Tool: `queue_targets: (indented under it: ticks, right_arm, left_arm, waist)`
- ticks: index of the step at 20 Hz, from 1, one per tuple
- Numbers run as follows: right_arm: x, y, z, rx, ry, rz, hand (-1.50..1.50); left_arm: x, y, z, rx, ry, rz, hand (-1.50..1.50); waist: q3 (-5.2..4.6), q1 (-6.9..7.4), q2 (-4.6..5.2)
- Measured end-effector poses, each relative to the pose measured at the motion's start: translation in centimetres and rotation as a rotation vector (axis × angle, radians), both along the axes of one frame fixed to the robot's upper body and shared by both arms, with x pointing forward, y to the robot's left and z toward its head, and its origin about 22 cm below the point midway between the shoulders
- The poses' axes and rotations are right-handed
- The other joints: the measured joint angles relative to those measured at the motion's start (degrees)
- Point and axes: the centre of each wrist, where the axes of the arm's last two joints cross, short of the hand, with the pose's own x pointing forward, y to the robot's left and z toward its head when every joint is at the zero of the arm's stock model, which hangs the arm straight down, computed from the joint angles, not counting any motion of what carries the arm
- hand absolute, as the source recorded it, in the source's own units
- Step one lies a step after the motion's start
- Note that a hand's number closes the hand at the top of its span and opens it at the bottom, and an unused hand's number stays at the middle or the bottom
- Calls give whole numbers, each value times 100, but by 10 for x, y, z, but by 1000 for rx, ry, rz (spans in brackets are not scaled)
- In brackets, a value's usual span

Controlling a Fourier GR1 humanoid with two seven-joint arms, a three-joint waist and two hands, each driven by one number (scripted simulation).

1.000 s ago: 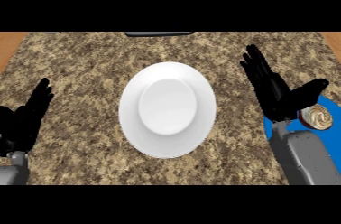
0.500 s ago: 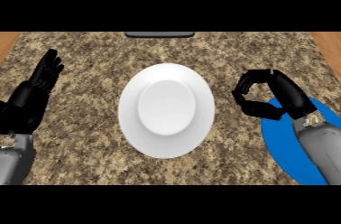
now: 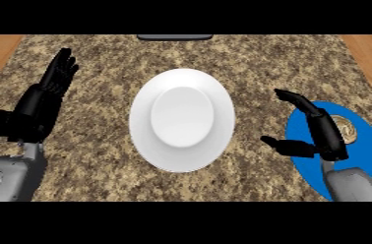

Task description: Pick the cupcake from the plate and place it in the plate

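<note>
From where I stood, the pick-up had not yet been made. The cupcake [image 3: 347, 129] sat on the blue plate [image 3: 309, 176], to the right of the white plate [image 3: 145, 135] that lay in the middle of the tabletop [image 3: 94, 179], with nothing on it. The right robot hand [image 3: 320, 137] hung over the blue plate's edge nearest the white plate, thumb and fingers spread wide and pointing towards the white plate, holding nothing. The cupcake showed just behind it, on the side away from the white plate and partly hidden by the wrist. The left robot hand [image 3: 44, 98] rested open, fingers up, well to the left of the white plate. By my reckoning the next move called for the right robot hand to turn back over the cupcake, close round it, lift it clear of the blue plate and carry it across to the white plate's hollow.
</note>
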Motion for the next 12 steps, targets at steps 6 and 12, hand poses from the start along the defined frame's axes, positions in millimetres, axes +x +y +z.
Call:
queue_targets:
  ticks: [6,12]
  right_arm:
    - [-10,-35,48,-96,-87,-50,-150]
    - [-8,-62,106,-428,73,-122,-150]
  left_arm:
    - [1,4,2,3,1,-3,0]
    - [4,7,6,-2,3,-3,0]
  waist:
    - [-8,-18,-16]
    - [-27,-7,-25]
